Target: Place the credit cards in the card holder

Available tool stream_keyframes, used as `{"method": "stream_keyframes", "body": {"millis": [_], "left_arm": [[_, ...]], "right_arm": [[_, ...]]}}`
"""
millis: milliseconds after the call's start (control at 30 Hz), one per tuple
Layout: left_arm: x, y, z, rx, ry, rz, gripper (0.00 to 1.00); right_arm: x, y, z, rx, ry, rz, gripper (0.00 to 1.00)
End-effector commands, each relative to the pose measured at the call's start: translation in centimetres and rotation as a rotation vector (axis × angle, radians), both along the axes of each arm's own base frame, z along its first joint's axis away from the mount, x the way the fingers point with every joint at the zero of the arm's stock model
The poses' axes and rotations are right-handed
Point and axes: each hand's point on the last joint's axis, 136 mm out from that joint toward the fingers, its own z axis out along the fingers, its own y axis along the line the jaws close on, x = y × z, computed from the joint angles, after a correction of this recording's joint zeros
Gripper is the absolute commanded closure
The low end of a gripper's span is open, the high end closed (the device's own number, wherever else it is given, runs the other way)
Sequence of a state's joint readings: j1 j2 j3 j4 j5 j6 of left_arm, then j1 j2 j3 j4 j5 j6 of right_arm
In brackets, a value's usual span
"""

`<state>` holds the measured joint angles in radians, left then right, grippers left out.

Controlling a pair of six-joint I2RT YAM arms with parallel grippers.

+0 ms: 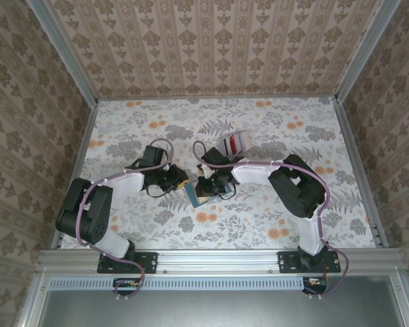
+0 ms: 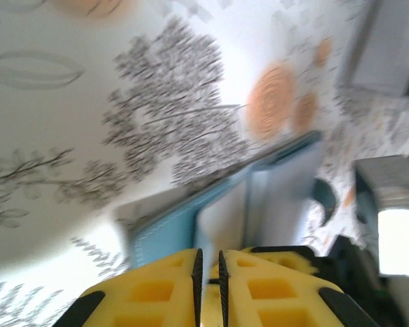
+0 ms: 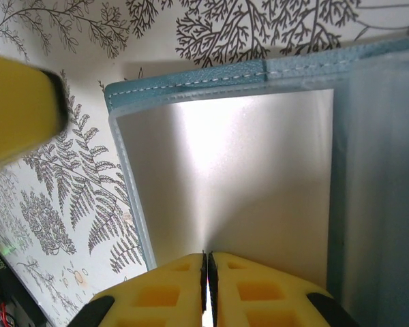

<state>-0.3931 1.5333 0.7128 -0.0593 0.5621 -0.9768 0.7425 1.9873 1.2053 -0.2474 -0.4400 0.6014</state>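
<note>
Progress: one pale card sits partway inside the card holder and looks not yet fully seated; red and white cards farther back on the table are left to do.
Right gripper: pressed together on the pale card's near edge.
Left gripper: closed on nothing, moving toward the holder's left side.
Holder position: mid-table, open, between both grippers.
</note>
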Motion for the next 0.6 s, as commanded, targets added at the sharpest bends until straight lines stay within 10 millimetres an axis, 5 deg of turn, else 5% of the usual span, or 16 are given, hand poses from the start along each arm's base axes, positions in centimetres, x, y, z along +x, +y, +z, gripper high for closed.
{"method": "stream_keyframes", "body": {"millis": [0, 400, 567], "left_arm": [[1.5, -1.0, 3.0, -0.041, -0.067, 0.024, 0.82], [0.7, -5.7, 0.2, -0.159, 0.032, 0.023, 0.83], [-1.7, -4.8, -2.1, -0.066, 0.109, -0.008, 0.83]], "right_arm": [[-0.9, -1.6, -2.1, -0.101, 0.035, -0.001, 0.86], [-0.7, -1.6, -1.7, -0.063, 0.016, -0.021, 0.86], [-0.6, -1.9, -1.7, -0.064, 0.015, -0.035, 0.86]]}}
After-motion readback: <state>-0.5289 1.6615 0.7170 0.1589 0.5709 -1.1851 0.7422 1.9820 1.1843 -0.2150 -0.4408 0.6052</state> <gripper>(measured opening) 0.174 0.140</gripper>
